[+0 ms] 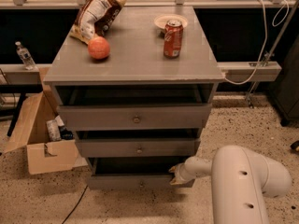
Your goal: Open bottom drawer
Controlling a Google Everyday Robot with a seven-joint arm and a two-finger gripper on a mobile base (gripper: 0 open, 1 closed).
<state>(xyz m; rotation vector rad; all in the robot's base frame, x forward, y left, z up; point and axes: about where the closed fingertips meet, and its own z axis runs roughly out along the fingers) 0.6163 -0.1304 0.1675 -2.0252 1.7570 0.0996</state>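
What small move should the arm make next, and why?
Probably pull the bottom drawer straight out, toward the camera. The gripper is at the right end of its front, and the drawer looks only a little way out.

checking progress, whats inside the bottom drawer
The bottom drawer is pulled partly out, but its inside shows only dark shadow; any contents are hidden under the middle drawer. The gripper sits at its right front corner.

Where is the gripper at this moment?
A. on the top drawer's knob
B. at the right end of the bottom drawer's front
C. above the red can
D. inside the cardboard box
B: the gripper is low by the right end of the bottom drawer front.
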